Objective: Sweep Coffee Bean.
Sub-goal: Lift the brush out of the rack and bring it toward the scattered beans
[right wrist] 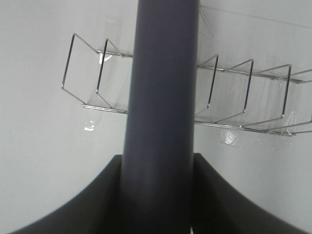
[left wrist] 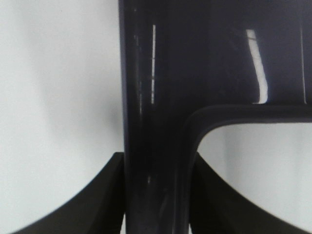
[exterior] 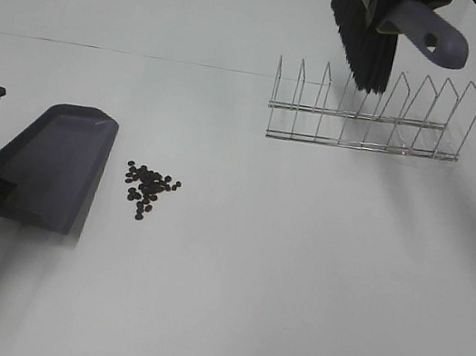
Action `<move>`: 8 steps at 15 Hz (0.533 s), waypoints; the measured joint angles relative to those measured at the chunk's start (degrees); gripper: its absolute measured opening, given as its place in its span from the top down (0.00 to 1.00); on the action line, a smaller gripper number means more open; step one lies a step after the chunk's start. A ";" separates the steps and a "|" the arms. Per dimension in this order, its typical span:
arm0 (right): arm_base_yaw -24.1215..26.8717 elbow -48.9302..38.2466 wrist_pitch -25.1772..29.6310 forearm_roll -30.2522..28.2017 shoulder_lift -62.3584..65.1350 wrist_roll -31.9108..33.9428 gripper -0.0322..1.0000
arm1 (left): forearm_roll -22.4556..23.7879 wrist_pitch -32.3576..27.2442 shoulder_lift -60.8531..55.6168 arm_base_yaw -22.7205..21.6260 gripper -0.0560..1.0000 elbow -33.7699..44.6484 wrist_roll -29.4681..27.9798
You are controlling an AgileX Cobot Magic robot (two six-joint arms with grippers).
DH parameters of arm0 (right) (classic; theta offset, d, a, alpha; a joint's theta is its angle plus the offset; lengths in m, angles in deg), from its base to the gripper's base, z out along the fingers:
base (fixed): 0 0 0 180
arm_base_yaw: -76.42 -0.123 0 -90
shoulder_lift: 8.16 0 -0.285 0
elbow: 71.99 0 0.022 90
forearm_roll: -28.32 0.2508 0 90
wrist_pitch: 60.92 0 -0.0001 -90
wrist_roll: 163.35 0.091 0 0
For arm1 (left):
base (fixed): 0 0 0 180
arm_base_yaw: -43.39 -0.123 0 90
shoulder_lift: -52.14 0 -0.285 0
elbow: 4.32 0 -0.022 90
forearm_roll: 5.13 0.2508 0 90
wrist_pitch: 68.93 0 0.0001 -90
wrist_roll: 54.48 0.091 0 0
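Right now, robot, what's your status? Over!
Left gripper shut on dustpan. Right gripper shut on brush, up by wire rack. Coffee beans piled beside dustpan mouth, unswept.

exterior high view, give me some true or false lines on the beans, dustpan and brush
1. The beans lie on the table beside the dustpan, not in it. True.
2. The brush is touching the beans. False: it is far from them, over by the wire rack.
3. The left tool is shut on the dustpan's handle. True.
4. The right tool is open and empty. False: it is shut on the brush's handle.
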 joint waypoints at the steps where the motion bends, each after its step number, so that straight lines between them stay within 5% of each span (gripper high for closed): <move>1: 0.00 -0.52 0.00 0.29 1.09 -0.06 0.69 | 0.11 -0.34 0.00 0.00 0.63 0.00 0.00; 8: 0.00 -21.49 -0.06 1.20 19.19 -1.60 0.69 | 1.03 -1.32 0.00 0.00 0.63 0.00 0.00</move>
